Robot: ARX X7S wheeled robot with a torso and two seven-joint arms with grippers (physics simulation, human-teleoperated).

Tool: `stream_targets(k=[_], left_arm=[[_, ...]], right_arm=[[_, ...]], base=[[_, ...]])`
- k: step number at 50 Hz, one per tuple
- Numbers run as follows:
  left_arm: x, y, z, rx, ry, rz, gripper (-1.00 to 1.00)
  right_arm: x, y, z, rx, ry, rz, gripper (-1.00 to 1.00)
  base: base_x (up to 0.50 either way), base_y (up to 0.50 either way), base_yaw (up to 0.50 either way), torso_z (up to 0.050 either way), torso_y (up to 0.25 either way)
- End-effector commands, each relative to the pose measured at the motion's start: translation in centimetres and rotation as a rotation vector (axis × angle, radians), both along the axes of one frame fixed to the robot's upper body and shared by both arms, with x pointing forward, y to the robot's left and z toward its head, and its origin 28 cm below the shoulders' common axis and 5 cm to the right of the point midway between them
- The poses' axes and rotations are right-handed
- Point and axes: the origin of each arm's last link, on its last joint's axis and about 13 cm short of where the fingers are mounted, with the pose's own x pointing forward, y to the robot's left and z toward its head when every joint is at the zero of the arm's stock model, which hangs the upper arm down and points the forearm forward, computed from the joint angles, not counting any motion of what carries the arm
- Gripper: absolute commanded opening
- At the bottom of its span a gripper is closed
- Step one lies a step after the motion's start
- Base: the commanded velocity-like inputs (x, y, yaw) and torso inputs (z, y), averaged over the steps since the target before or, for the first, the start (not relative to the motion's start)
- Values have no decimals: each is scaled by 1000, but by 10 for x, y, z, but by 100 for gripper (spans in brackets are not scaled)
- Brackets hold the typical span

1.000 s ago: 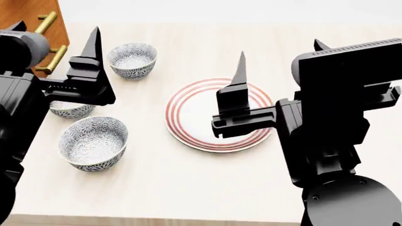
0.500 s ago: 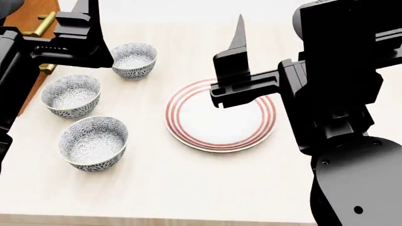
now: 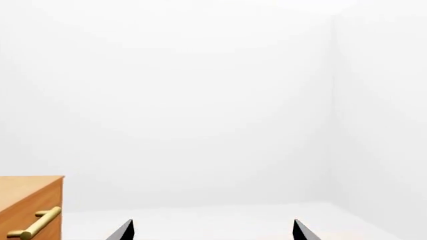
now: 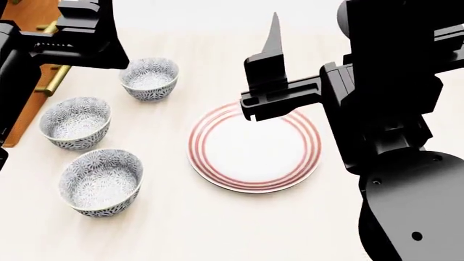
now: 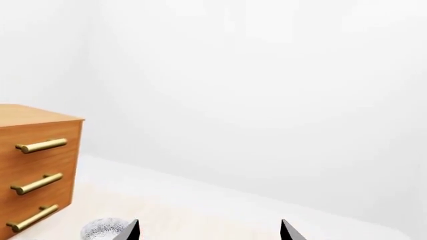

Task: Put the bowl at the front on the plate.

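So the pale desk carries everything, with a wooden drawer unit off at its far left corner; the plate sits mid-desk, bare, red rings showing. Three matching bowls line up on the left, and the bowl at the front is the nearest one, well left of the plate, with the middle bowl and the far bowl behind it. Looks like the reach hasn't started yet — nothing's held. The left gripper hangs high and well short of the bowls; the right gripper hovers high too, short of the plate; both sets of jaws stand apart. Next move, I'd guess: the robot moves closer to the desk first, both arms still held up.
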Motion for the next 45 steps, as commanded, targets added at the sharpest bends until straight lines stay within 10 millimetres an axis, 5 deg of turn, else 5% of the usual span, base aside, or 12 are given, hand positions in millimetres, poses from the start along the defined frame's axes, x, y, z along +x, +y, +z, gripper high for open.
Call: stream_targets(k=[1, 45], left_arm=[[0, 1, -1, -2, 8, 0, 100], [0, 2, -8, -16, 32, 7, 100]], right_arm=[[0, 0, 0, 3, -2, 2, 100], [0, 0, -2, 9, 1, 5, 100]], base=[[164, 0, 0, 0, 0], [266, -11, 0, 0, 0]])
